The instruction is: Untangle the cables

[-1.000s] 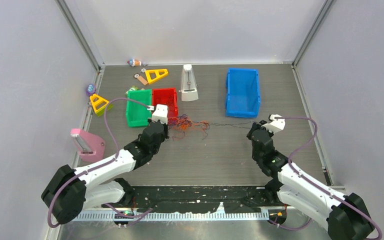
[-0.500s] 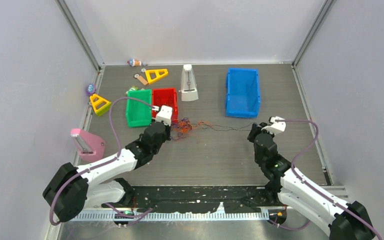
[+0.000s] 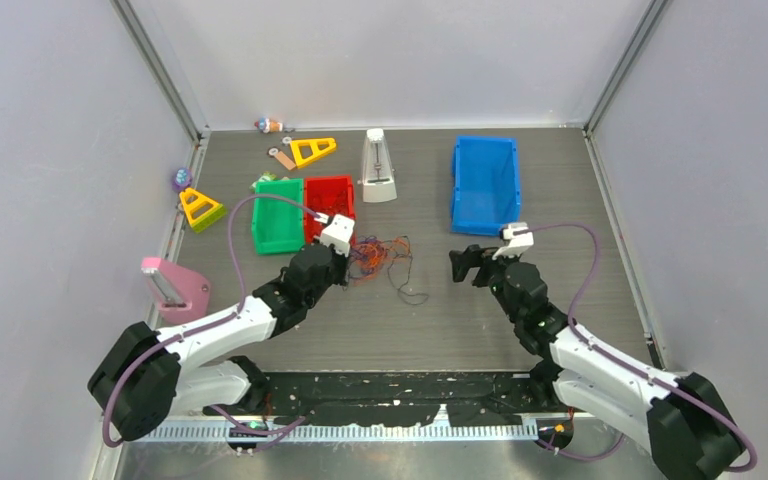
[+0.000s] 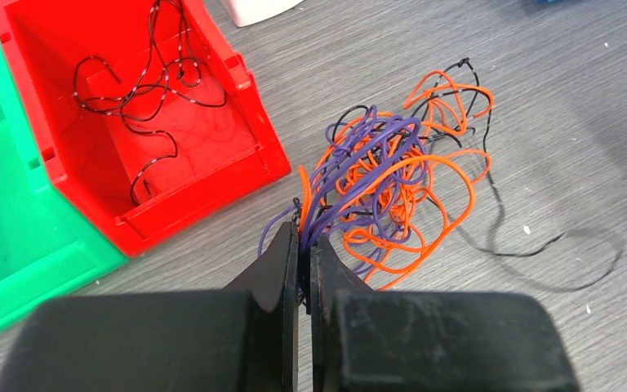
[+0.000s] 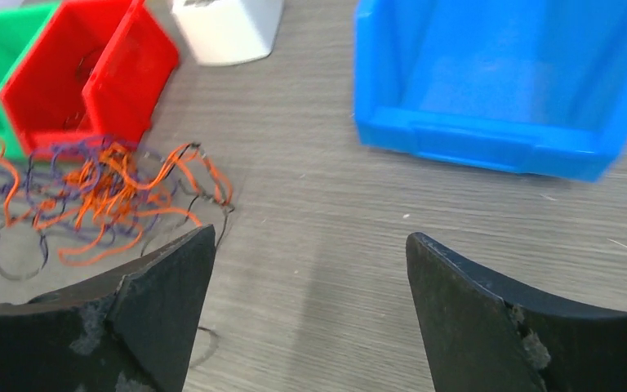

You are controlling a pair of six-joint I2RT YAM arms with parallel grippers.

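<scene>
The grey table (image 3: 440, 330) is closed in by pale walls (image 3: 60, 150) at the left, back and right.

The left arm (image 3: 230, 322) runs low and diagonally from the near edge up toward the red bin (image 3: 331, 185). Its wrist sits just in front of that bin's front right corner. The left gripper (image 4: 304, 245) has its jaws pressed together on purple and orange strands at the near-left edge of the cables (image 4: 384, 175).

The right arm (image 3: 580, 345) also lies low, with its wrist turned leftward to face the red bin from well to the right. The right gripper (image 5: 308, 238) has its jaws wide apart, with only bare table between them.

The blue bin (image 3: 483, 226) stands well to the right of the red bin, its open front facing the near edge. The green bin (image 3: 276, 240) touches the red bin's left side. A white metronome-shaped object (image 3: 379, 168) stands just behind and to the right of the red bin.

The cables lie in a loose clump on the table just in front of and to the right of the red bin. One black strand (image 4: 555, 253) trails in a loop away from the bin. A speckled black cable (image 4: 143, 82) lies inside the red bin.

Bare table stretches rightward from the clump to the right gripper, and forward to the near edge.
</scene>
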